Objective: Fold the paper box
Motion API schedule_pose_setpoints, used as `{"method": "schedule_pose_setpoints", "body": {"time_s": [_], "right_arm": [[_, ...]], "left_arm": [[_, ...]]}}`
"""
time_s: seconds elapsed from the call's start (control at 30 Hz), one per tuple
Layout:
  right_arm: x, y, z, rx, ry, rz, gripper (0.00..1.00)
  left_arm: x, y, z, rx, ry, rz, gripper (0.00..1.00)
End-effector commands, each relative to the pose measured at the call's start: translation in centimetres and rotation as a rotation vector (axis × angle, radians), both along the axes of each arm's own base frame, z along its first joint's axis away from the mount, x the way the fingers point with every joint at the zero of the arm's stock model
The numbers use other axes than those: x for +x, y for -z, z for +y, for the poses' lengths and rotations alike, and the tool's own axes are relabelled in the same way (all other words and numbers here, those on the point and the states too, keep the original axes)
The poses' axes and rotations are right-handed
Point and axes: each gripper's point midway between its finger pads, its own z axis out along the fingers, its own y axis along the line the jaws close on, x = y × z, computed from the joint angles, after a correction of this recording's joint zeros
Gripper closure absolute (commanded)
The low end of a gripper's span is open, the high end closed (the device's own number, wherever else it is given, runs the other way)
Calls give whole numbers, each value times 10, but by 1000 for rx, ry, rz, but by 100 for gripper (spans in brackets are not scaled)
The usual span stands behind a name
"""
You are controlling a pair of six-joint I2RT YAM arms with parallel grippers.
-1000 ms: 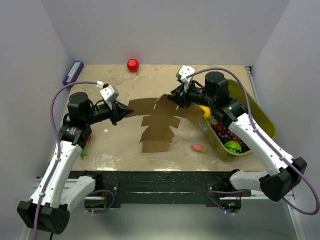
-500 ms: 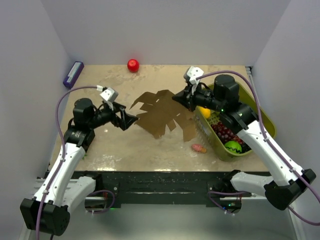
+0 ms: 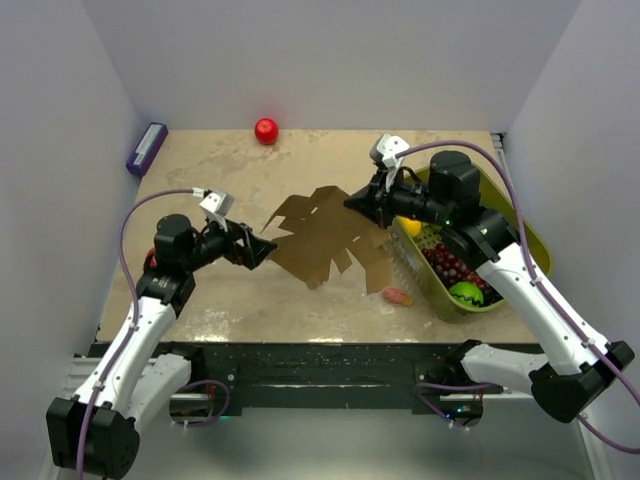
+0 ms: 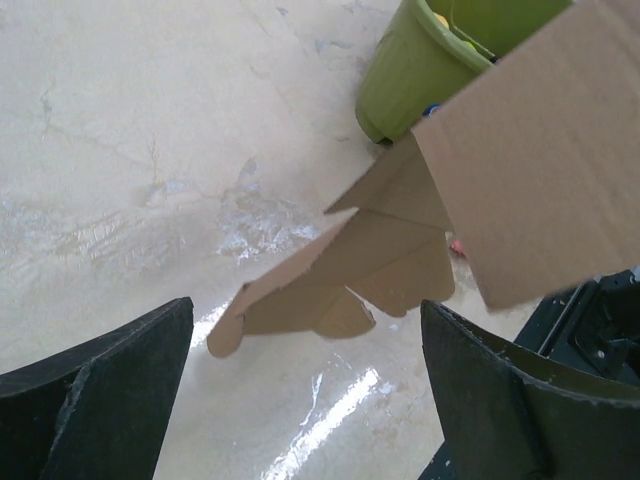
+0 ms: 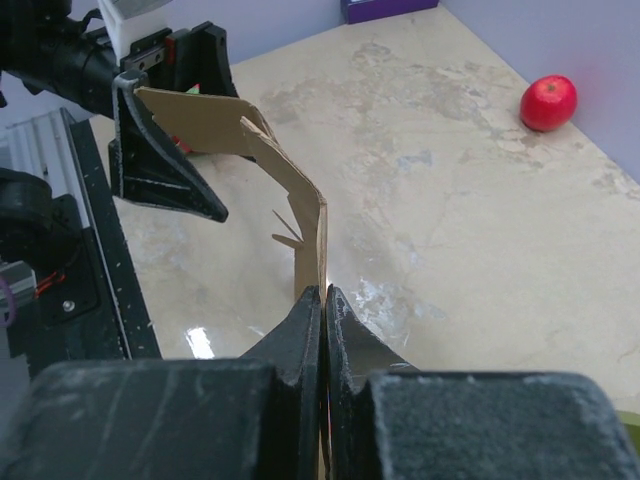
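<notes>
Nearest the front edge of the worktop (image 3: pixel 220 300), a small pink piece (image 3: pixel 398 296) lies alone, just beside the near corner of the green basket (image 3: pixel 531 243).

A little farther in, my left claw (image 3: pixel 262 247) stands wide open and grips nothing. From my left wrist I see its two dark fingers (image 4: pixel 110 390) spread far apart at the bottom corners. The brown flaps of the paper box (image 3: pixel 320 235) hang ahead in the gap between them. I cannot tell whether a flap touches either finger.

The paper box is an unfolded die-cut sheet in the middle of the worktop, between my two claws. It is lifted and tilted, bent along a crease, with its jagged flaps pointing toward my left side. Whether its lowest tip rests on the worktop I cannot say.

My right claw (image 3: pixel 352 200) is pinched tight on the right edge of the sheet. From my right wrist the cardboard runs straight out of the closed fingers (image 5: pixel 300 335) toward my other claw.

To the right, the basket holds dark grapes (image 3: pixel 450 265), a green ball (image 3: pixel 465 293) and something yellow (image 3: pixel 410 226).

Farthest off, a red apple (image 3: pixel 266 130) sits by the back wall, and a purple block (image 3: pixel 147 147) lies in the far left corner.
</notes>
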Motion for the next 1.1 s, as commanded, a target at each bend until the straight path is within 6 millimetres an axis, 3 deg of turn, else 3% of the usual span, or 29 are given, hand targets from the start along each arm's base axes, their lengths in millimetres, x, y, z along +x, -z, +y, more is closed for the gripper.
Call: {"method": "schedule_pose_setpoints", "body": {"time_s": [0.0, 0.17, 0.37, 0.47, 0.5, 0.67, 0.83, 0.93, 0.97, 1.07], "right_arm": [[-13, -25, 3, 57, -44, 6, 100], [-15, -31, 1, 67, -30, 19, 100], [-18, -32, 3, 71, -52, 37, 100], [-19, -31, 3, 71, -52, 40, 100], [-18, -32, 2, 71, -44, 38, 100], [-15, -26, 1, 57, -31, 44, 100], [-12, -16, 3, 45, -29, 62, 100], [-10, -13, 4, 50, -28, 66, 100], [-7, -12, 4, 50, -13, 60, 100], [5, 0, 3, 19, 23, 61, 100]], "left_arm": [[9, -4, -4, -9, 21, -29, 1], [1, 1, -12, -11, 75, -17, 4], [-16, 32, -42, 58, 184, 113, 5], [-18, 33, -44, 69, 183, 109, 18], [-18, 33, -43, 71, 175, 110, 29], [-16, 26, -43, 52, 156, 79, 55], [-17, 30, -47, 27, 160, 105, 69], [-18, 36, -48, 36, 163, 125, 87], [-18, 35, -48, 35, 161, 123, 99], [-20, 33, -48, 22, 156, 130, 100]]}}
